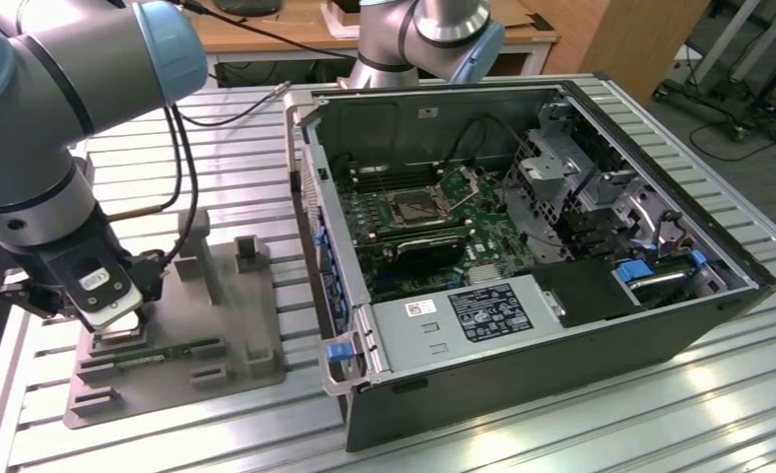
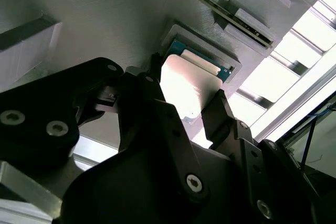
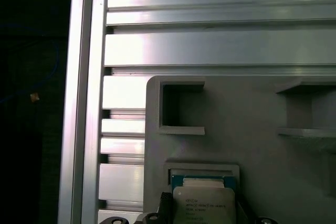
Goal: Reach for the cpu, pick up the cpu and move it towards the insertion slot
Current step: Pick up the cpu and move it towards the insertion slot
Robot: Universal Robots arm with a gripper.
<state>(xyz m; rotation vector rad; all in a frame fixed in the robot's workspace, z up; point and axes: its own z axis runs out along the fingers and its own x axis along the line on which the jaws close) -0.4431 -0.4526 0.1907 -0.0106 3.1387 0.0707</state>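
Near the table [image 1: 599, 434] edge at the exterior view's left, over the grey plastic tray [image 1: 237, 340], we see the arm [image 1: 33, 168] bent steeply downward, its wrist pointing straight at the tray and the gripper [image 1: 108, 320] low against the tray's outer edge. In the second wrist view the two dark fingers [image 2: 223, 111] sit against opposite edges of the cpu [image 2: 190, 85], pinching it between them. Its metal top glares white, and a teal rim shows along one side. The cpu is at its square recess close to the tray's edge. We cannot tell whether it has left the recess floor, because the fingers cover its sides. In the first wrist view part of the chip is cut off by the picture's edge. In the exterior view the gripper's body covers it, and the arm's upper links run out of the picture. A narrow green circuit strip [image 1: 164, 349] lies on the tray just beside the gripper. The insertion slot [image 1: 414, 207] lies well apart, on the green board inside the open computer case [image 1: 520, 370] at the table's middle.
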